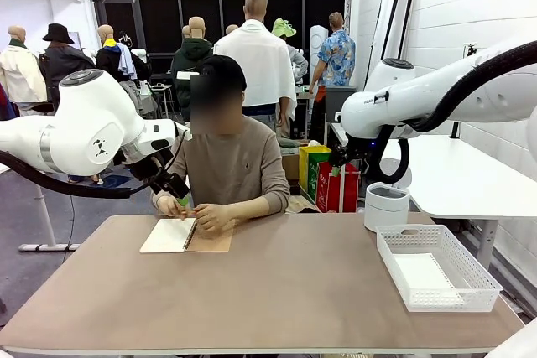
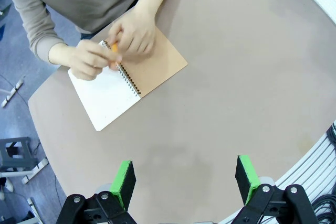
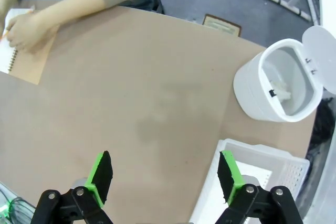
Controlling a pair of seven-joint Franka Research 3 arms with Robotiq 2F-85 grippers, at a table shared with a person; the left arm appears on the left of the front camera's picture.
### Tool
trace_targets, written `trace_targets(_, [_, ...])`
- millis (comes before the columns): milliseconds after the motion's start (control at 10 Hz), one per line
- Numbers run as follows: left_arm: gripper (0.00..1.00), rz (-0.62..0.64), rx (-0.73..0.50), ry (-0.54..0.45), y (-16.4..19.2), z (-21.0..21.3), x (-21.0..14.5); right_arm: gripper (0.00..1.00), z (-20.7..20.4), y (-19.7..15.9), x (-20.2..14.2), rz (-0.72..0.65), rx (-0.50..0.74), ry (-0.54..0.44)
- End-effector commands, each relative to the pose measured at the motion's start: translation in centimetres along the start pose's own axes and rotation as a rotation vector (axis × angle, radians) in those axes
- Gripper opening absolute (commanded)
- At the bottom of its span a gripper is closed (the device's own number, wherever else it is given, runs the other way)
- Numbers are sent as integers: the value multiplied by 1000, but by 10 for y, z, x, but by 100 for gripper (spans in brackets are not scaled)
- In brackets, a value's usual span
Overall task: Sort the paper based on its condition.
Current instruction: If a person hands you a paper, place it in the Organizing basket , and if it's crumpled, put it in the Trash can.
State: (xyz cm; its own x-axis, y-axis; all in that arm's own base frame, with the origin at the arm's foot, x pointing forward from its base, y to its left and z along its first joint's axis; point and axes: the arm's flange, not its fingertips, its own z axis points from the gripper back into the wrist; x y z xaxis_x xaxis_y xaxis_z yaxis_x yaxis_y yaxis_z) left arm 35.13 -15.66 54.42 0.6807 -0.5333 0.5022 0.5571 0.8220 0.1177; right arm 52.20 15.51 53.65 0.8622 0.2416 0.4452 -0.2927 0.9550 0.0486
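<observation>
A flat white sheet of paper (image 1: 424,275) lies in the white basket (image 1: 470,277) at the table's right; it is also seen as paper (image 3: 252,174) in the basket (image 3: 286,167) just beyond my right fingers. Something white and crumpled (image 3: 281,89) sits in the open bin (image 3: 252,94). The person's hands (image 2: 113,45) rest on an open spiral notebook (image 2: 107,98) with a brown cover, holding an orange pen. My left gripper (image 2: 185,179) hangs open and empty above the table near the notebook, seen as the left gripper (image 1: 174,187) by the person's hand. My right gripper (image 3: 164,176) is open and empty above bare table.
The white bin (image 1: 387,205) stands at the far right of the table (image 1: 285,291), behind the basket, its lid tipped open. The notebook (image 1: 185,235) lies at the far left-centre. A white side table stands to the right.
</observation>
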Motion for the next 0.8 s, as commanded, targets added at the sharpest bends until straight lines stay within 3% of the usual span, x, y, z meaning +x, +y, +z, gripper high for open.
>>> trace_targets(0, [100,-5,5,2,2,0,-1,100,0,0,0,4,0,0])
trace_targets(700, [100,-5,5,2,2,0,-1,100,25,64,-67,248,214,-102])
